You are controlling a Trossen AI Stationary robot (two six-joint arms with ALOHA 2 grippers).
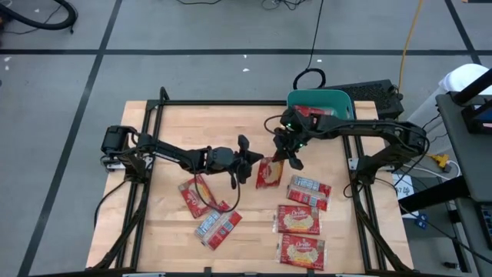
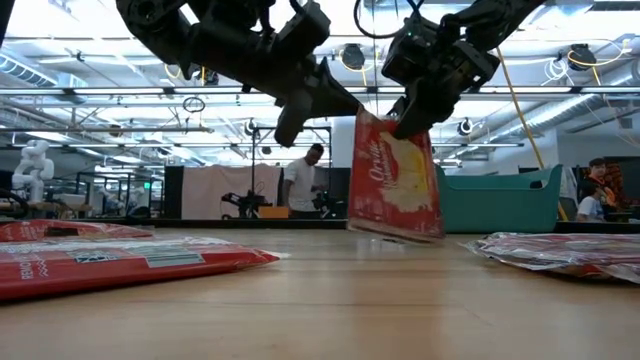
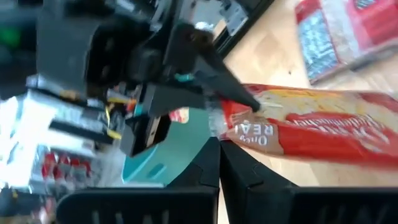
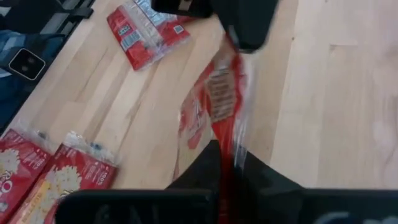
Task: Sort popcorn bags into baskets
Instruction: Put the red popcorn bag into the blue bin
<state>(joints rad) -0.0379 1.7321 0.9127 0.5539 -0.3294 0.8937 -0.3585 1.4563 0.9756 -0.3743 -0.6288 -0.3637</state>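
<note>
A: Where is the flat red foil popcorn packet (image 2: 395,178)?

B: Upright above the wooden table (image 1: 169,231), pinched by both closed tools: right gripper (image 1: 291,158) at its top edge, left gripper (image 1: 255,162) beside.

A: Handling?

B: Probably light, floppy, slippery; grip the sealed edge. The teal plastic tub (image 1: 338,101) lies behind the right gripper.

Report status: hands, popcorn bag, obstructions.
Right hand shut on upright popcorn bag, top edge. Left hand shut on same bag. Teal basket behind. Nothing blocking.

A wooden desk (image 1: 169,146) stands on a grey floor (image 1: 192,69). A person (image 2: 300,180) stands behind it, and a black keyboard (image 1: 377,94) lies beside it.
</note>
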